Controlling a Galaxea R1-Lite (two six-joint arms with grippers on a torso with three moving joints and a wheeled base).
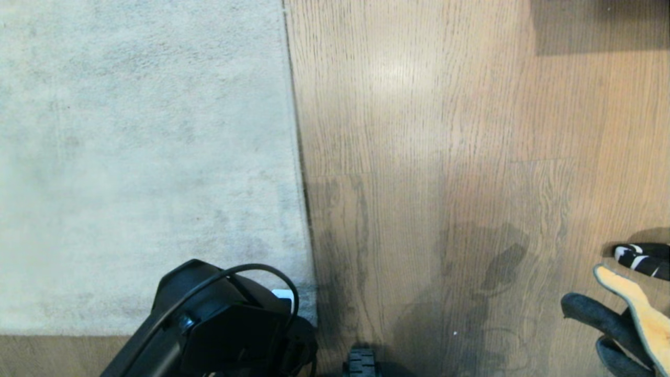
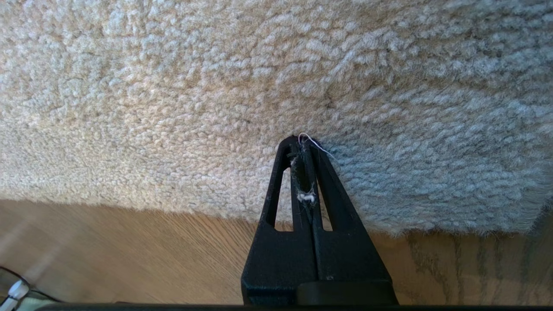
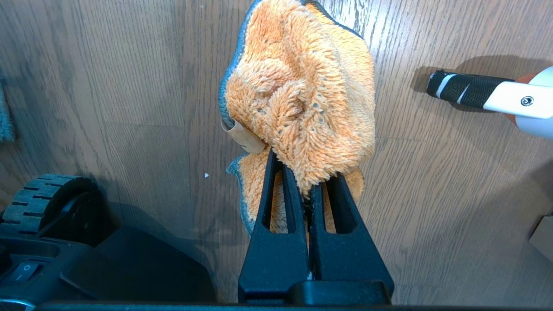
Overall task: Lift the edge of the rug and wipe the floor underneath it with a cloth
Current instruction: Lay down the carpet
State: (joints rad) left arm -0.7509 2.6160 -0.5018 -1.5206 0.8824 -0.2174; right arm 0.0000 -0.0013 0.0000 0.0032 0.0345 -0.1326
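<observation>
Left tool (image 2: 303,142) clenched tight, tips down on the pile near the rug edge (image 2: 302,218), lint between its fingers; whether any rug is pinched, hard to tell. The rug lies flat on the floor (image 1: 445,157). Right tool (image 3: 309,172) grasps the cloth (image 3: 302,86), bunched orange above bare planks, a black-and-white handle (image 3: 471,88) nearby.
</observation>
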